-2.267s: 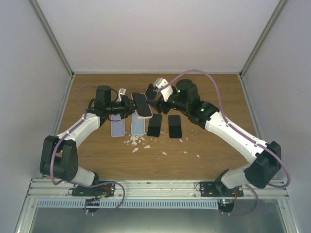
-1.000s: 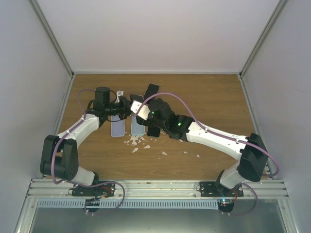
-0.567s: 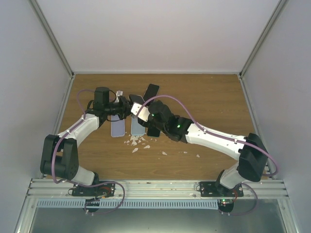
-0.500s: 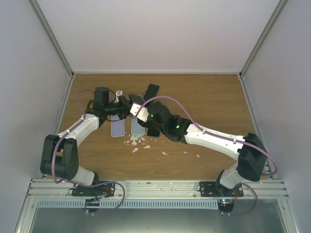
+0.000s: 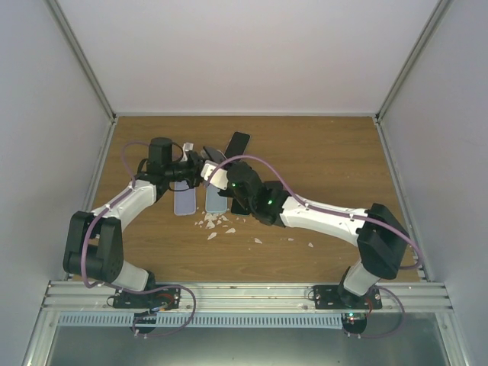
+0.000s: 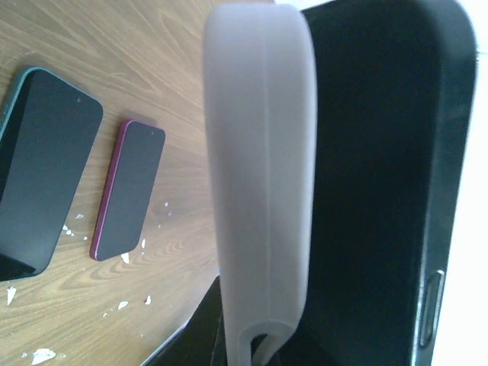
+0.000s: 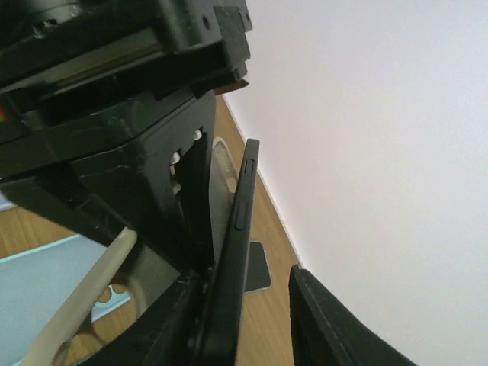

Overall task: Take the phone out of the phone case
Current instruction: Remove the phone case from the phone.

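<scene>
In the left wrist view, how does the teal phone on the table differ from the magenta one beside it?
The teal phone has a teal rim; the magenta phone, a magenta one. The teal phone looks larger than the magenta phone, though it may only be nearer. The picture's edge cuts the teal phone; the magenta phone shows whole. Both lie flat on the table, dark screens up, apart.

Right arm swung in leftward — right gripper (image 5: pixel 210 168) now crowds the left gripper (image 5: pixel 194 162), phone (image 5: pixel 238 142) poking out toward the back.
</scene>
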Controlling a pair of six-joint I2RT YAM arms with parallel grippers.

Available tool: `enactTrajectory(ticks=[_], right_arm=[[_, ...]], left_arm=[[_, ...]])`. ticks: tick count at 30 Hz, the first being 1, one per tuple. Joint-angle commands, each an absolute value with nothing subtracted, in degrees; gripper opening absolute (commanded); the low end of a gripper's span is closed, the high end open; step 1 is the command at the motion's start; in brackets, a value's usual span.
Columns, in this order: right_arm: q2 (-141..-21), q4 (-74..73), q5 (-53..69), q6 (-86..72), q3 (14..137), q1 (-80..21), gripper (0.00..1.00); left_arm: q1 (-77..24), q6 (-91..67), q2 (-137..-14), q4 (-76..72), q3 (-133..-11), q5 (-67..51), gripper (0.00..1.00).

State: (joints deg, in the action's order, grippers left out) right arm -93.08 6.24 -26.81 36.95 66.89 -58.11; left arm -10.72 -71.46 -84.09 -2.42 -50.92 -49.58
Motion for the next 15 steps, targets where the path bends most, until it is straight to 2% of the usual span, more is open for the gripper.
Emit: enactTrajectory(ticks=[1, 5, 15], right_arm=[[-94.6, 8.25, -30.98, 38.17, 67.8, -56.52, 0.22], [-93.28, 6.96, -30.98, 37.64, 68.87, -56.51, 0.01], [-87.69, 0.52, -26.63, 34.58, 74.29, -55.63, 0.01]], left_arm=[[-11.69, -71.21, -81.16, -7.01, -50.74, -55.54, 0.0], [-11.25, -70.15, -80.65, -5.89, -50.77, -54.8, 0.0], [-6.61, -55.96, -79.74, 3.97, -52.47, -47.78, 0.0]])
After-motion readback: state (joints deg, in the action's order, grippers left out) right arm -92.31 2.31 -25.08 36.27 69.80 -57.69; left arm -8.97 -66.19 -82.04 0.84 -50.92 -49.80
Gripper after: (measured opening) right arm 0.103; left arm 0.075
